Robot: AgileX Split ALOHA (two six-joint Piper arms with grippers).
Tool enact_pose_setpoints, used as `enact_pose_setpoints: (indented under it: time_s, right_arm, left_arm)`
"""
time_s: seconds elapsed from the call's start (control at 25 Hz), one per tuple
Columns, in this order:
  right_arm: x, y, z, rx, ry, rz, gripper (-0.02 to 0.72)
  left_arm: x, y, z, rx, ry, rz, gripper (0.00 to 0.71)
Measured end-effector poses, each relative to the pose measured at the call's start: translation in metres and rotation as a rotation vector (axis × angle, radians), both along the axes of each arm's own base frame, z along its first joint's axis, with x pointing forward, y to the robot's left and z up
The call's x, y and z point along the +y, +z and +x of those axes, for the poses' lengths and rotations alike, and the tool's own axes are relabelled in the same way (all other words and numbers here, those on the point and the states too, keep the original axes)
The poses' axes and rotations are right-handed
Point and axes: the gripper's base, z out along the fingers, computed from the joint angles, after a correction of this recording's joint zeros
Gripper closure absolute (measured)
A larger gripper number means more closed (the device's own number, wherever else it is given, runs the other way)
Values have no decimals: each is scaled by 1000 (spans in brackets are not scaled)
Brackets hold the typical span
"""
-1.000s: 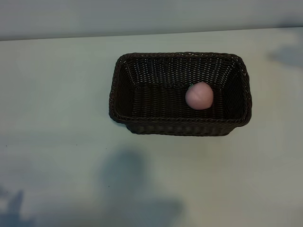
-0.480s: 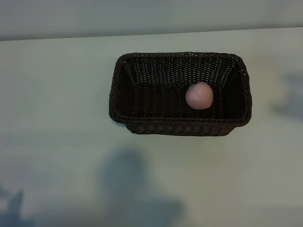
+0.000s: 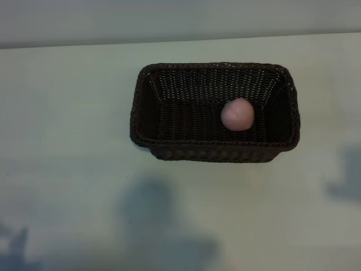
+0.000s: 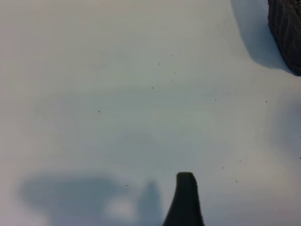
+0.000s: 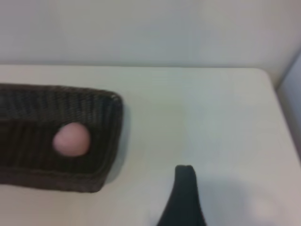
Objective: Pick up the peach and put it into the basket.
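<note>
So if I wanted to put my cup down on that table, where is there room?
Nearly everywhere. The table is bare left of the basket, in front of it, and in a strip to its right. Inside the basket, the left half of the floor is free; the peach sits in the right half.

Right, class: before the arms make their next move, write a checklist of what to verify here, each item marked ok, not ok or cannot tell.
1. Peach inside the basket: ok, it lies on the basket floor toward the right end.
2. Peach free of any gripper: ok, nothing touches it in the exterior view.
3. Basket upright on the table: ok.
4. Right gripper clear of the basket: ok, its wrist view shows one fingertip over bare table beside the basket.
5. Left gripper holding nothing: ok, only bare table lies ahead of it.
6. Peach undamaged: cannot tell.
</note>
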Motion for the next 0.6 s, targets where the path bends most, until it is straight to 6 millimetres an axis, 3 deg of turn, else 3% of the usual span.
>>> enact_pose_setpoints:
  time_s: [0.6]
  right_arm:
    - [0, -76, -37, -117, 2, -3, 122]
  left_arm:
    - [0, 0, 0, 0, 0, 0, 112]
